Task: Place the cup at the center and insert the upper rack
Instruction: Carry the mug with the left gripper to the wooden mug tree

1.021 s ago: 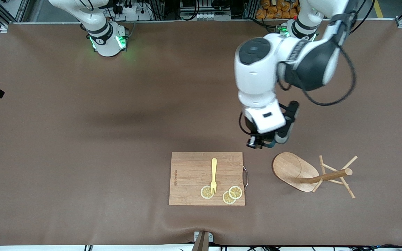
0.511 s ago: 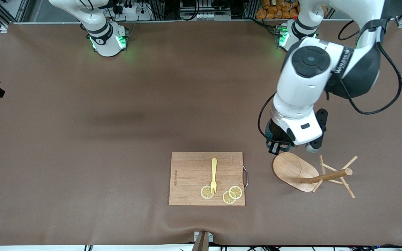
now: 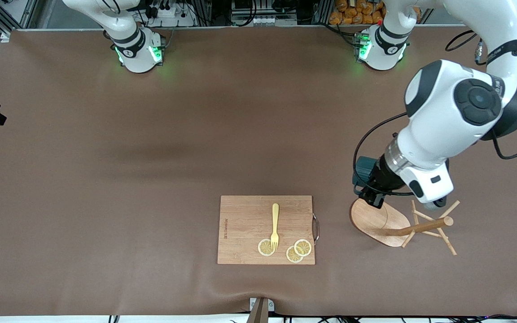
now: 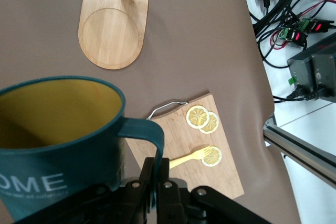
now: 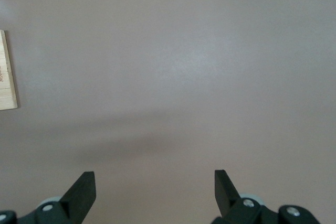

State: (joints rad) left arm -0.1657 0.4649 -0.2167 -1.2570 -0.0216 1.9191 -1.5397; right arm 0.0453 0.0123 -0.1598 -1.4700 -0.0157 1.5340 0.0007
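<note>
Left gripper [image 4: 157,182]: jaws clamped on cup [image 4: 58,140] handle, above rack [image 3: 382,222] base; lower level. Right gripper [image 5: 152,192]: jaws open, waiting.

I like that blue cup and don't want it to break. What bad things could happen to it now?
The left gripper pinches the cup only by its small handle, up in the air over the mug tree, so the cup might swing or slip out. The mug tree stands upright with its pegs sticking out, so the cup might bump its base or pegs if lowered here. The right gripper waits open over bare table, too far away to help catch it.
</note>
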